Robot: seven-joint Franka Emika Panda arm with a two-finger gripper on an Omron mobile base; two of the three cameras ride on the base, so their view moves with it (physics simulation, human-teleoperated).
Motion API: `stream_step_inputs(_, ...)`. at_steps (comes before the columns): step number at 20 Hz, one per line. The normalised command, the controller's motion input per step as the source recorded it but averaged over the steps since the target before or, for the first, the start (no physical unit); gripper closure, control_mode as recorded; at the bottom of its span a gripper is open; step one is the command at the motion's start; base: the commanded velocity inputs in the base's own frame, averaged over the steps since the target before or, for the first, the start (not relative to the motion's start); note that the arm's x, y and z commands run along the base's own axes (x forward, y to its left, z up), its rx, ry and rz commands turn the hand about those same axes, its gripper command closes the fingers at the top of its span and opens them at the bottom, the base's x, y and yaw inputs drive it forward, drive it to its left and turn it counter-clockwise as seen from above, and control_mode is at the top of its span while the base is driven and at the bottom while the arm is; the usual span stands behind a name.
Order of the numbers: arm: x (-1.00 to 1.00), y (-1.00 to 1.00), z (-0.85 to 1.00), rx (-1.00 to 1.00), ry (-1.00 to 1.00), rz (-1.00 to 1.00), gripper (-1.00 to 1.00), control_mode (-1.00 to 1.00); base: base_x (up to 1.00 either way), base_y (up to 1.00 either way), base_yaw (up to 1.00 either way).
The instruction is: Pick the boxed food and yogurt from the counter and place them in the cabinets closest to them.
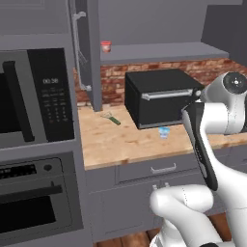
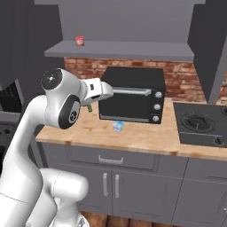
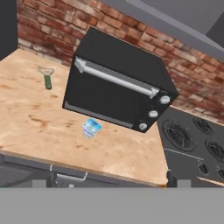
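The yogurt [image 1: 164,132] is too small for its label to be read. The stovetop [image 2: 204,124] runs off the right edge. The small red item [image 1: 106,46] on the cabinet shelf is too blurred to identify.

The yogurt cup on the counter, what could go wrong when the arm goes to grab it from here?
1. The yogurt cup is tiny and sits right in front of the toaster oven, so the open gripper could bump the oven door on the way down.
2. It sits near the front of the counter; a nudge might tip it or push it off.
3. The open cabinet shelf is high above it, a long lift.
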Motion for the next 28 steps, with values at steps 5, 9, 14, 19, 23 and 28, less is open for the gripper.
stream_step_inputs(5,0.0,0.0,0.0,0.0,0.0,0.0,-1.0,1.0,0.55,0.05,0.0)
stream_step_inputs(9,0.0,0.0,0.0,0.0,0.0,0.0,-1.0,1.0,0.5,0.05,0.0)
stream_step_inputs(14,0.0,0.0,0.0,0.0,0.0,0.0,-1.0,1.0,0.47,0.05,0.0)
stream_step_inputs(19,0.0,0.0,0.0,0.0,0.0,0.0,-1.0,1.0,0.48,0.06,0.0)
stream_step_inputs(23,0.0,0.0,0.0,0.0,0.0,0.0,-1.0,1.0,0.42,0.05,0.0)
stream_step_inputs(28,0.0,0.0,0.0,0.0,0.0,0.0,-1.0,-1.0,0.02,0.0,0.0)
